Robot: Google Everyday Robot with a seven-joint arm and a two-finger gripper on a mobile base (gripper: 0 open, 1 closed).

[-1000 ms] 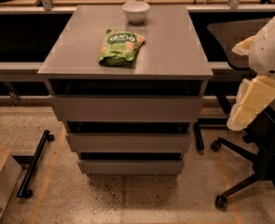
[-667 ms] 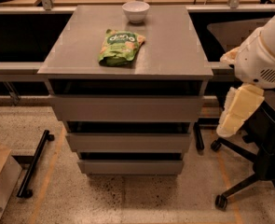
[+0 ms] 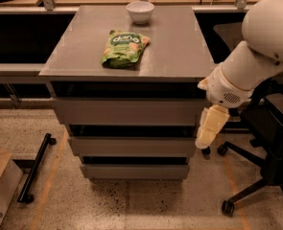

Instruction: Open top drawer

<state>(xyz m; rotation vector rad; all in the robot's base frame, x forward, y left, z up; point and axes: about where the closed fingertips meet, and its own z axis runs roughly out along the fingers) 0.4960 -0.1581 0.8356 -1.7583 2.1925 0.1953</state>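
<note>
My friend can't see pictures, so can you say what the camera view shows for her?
A white robot arm's gripper hangs by the right end of the grey top drawer, the widest of three. On the cabinet top sit a green snack bag and a white bowl.

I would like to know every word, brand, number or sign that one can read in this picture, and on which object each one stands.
Green snack bag: a white brand word on a dark patch near its top, too blurred to read.
White bowl: no text.
Top drawer: plain grey front, no label.
Pincer, hanging beside the top drawer's right end: no marking seen.
</note>
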